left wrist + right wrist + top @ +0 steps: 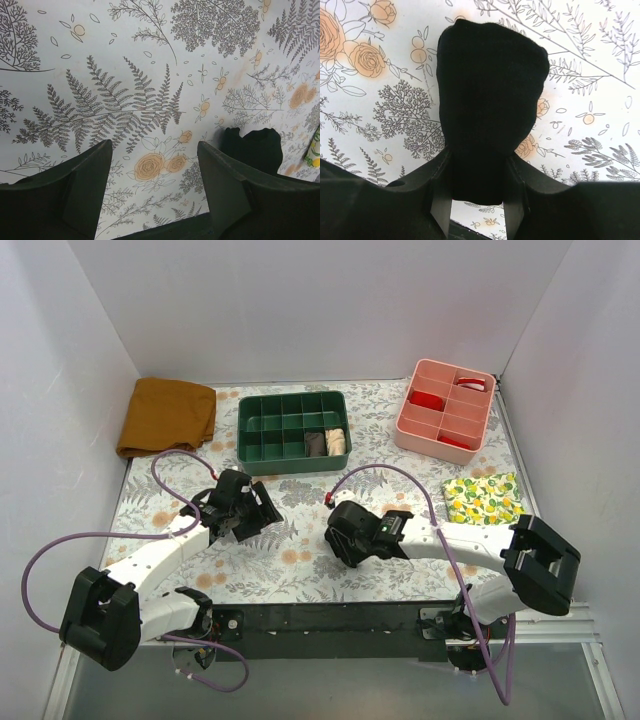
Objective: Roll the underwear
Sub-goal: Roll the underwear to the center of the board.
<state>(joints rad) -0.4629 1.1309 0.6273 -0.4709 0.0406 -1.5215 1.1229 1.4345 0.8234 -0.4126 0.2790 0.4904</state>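
Observation:
The underwear (490, 100) is a compact black bundle. In the right wrist view it stands out ahead of the fingers over the floral table cover. My right gripper (477, 195) is shut on its near end, one finger pressed on each side. In the top view the right gripper (340, 536) is at the table's middle, and the black bundle cannot be told apart from it. My left gripper (262, 512) is open and empty to its left, fingers (85, 185) wide apart over bare cover. A black shape (252, 147) shows beyond its right finger; the label patch is hidden.
A green divided tray (258, 430) holding small rolled items stands at the back centre. A pink divided tray (432, 428) is at the back right. A mustard-brown folded cloth (165, 415) lies at the back left. A lemon-print cloth (483, 498) lies at the right.

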